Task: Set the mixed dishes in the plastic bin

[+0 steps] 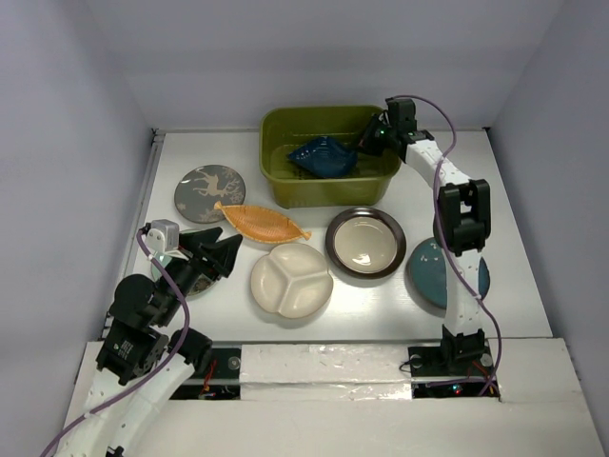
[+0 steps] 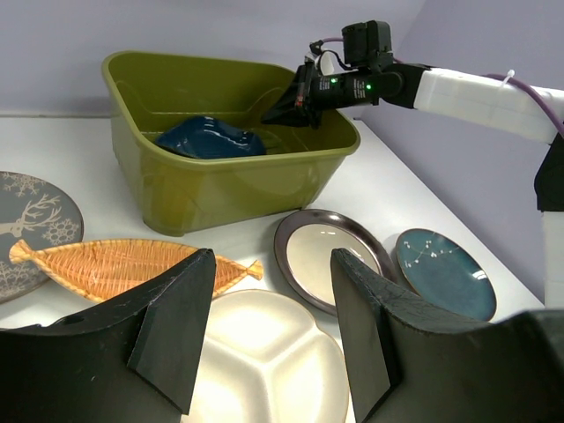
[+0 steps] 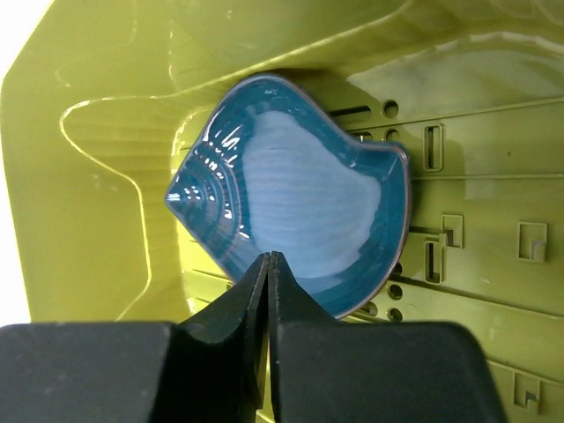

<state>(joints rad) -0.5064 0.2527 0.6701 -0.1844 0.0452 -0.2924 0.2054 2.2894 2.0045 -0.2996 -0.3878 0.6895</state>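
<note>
The olive-green plastic bin (image 1: 328,114) stands at the back of the table and holds the dark blue triangular plate (image 1: 324,157), which lies tilted on the slotted bottom (image 3: 458,264). My right gripper (image 1: 368,138) hovers over the bin's right end with its jaws shut just above that plate's edge (image 3: 291,203). My left gripper (image 1: 224,249) is open and empty, high at the front left. It points toward the cream three-compartment plate (image 2: 264,361). On the table lie the deer plate (image 1: 209,193), the orange leaf plate (image 1: 262,224), the brown-rimmed plate (image 1: 365,243) and the teal plate (image 1: 428,271).
The right arm's upright link (image 1: 461,219) stands over the teal plate's right side. A greenish edge (image 1: 158,273) shows under the left arm, mostly hidden. White walls enclose the table on the left, back and right.
</note>
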